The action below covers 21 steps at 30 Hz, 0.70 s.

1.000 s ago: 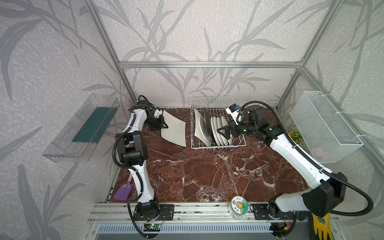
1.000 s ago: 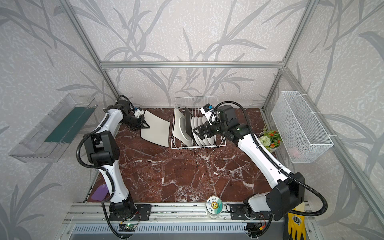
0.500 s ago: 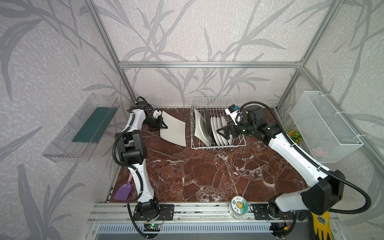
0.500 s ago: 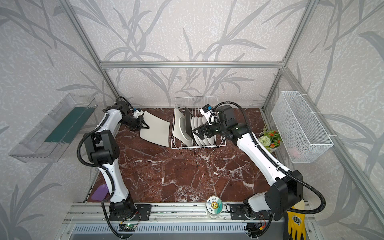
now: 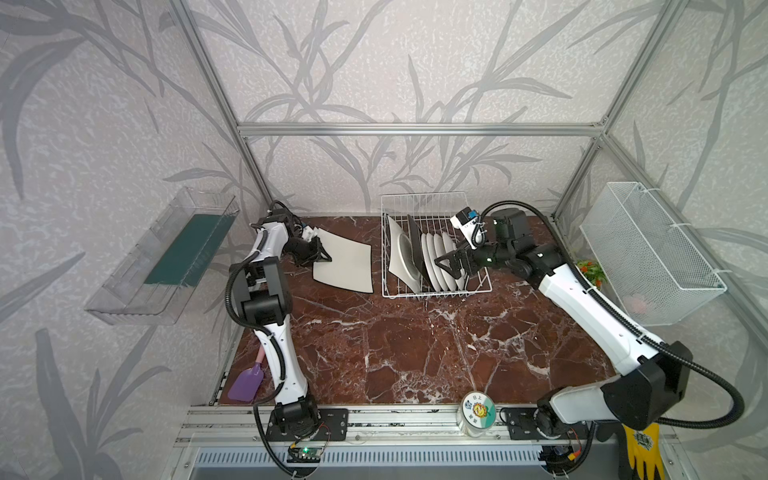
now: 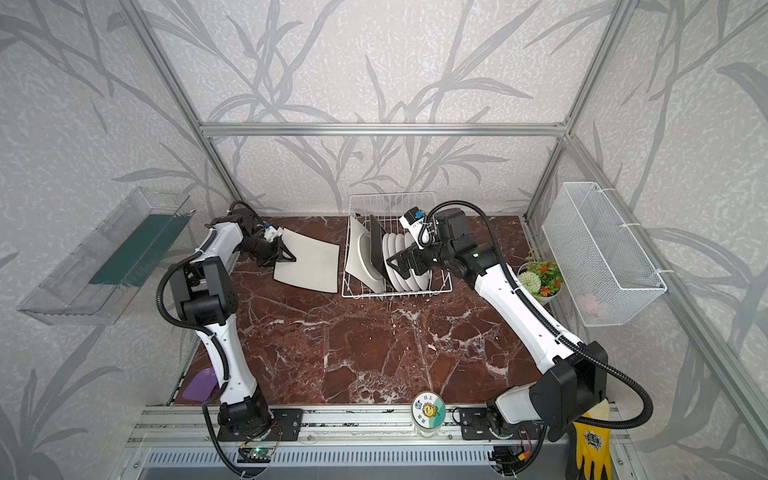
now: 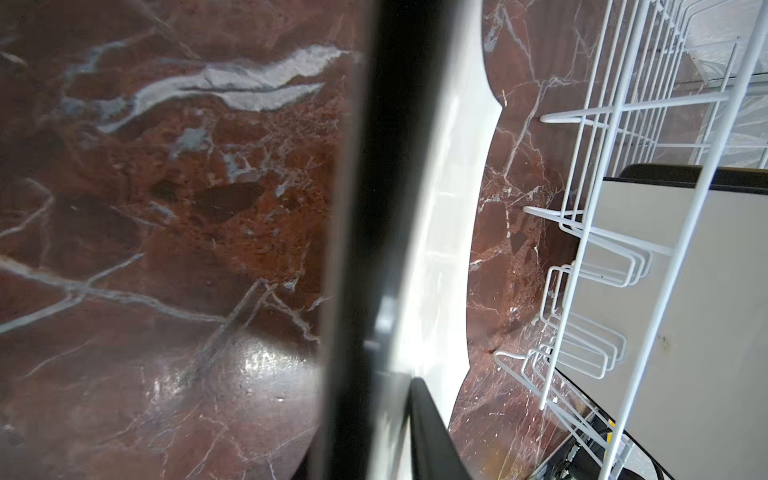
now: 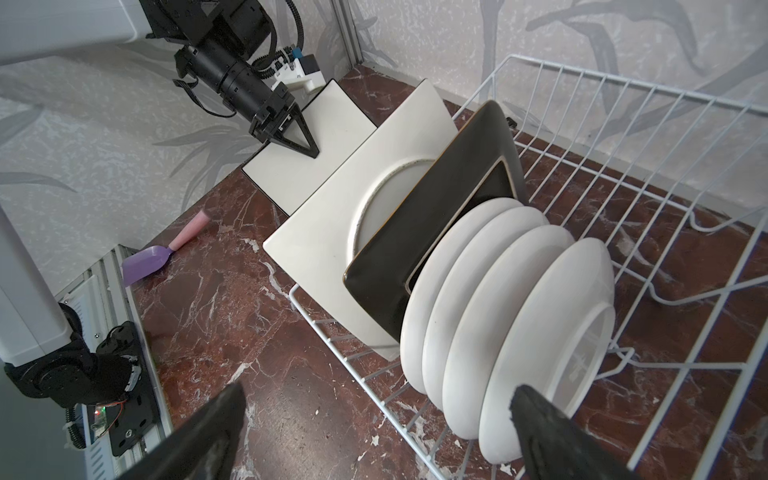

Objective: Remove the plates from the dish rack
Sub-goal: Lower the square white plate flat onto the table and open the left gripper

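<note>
- One cream square plate (image 5: 347,266) is tilted at the dish rack's (image 5: 399,296) 9 o'clock; left gripper (image 5: 324,257) straddles its rim, clamping undeterminable.
- Six plates (image 5: 415,253) stand racked; four round white plates (image 5: 430,249) rightmost.
- Right gripper (image 5: 449,266), jaws wide, empty, at their 3 o'clock.
- Judged rigid, slick, breakable: take the upper rim.

The red marble table (image 5: 415,353) carries a cream plate (image 5: 347,268) at the tips of the left gripper (image 5: 328,260), the dish rack (image 5: 415,295) just beyond them, and a purple scoop (image 5: 246,384) at the front left.

Purple spatula (image 5: 246,384) front-left on marble top (image 5: 415,353); sticker-lid jar (image 5: 478,411) front rail; mesh basket (image 5: 648,257), flower pot (image 6: 540,280) right.
</note>
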Motion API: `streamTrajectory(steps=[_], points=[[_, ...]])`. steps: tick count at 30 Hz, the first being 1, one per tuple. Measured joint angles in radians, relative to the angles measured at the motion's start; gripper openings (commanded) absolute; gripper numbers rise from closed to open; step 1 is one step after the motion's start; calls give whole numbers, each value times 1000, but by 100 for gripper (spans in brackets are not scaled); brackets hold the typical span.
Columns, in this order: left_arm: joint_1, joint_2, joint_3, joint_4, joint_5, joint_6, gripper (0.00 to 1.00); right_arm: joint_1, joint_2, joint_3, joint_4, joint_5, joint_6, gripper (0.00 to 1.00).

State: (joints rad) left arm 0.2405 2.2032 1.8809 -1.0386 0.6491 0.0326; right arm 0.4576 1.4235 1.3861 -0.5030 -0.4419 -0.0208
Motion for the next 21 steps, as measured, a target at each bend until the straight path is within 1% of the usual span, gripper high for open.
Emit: streamTrajectory(steps=[3,11,15,21], points=[[3,13,0,4,-3,1,25,0,0,15,-4,8,-13,99],[18,42,0,4,2,7,31,0,0,26,-39,42,-57,99],[22,49,0,4,1,12,31,0,0,26,-52,49,-64,99],[30,65,0,4,-11,16,36,0,0,26,-56,50,-75,99]])
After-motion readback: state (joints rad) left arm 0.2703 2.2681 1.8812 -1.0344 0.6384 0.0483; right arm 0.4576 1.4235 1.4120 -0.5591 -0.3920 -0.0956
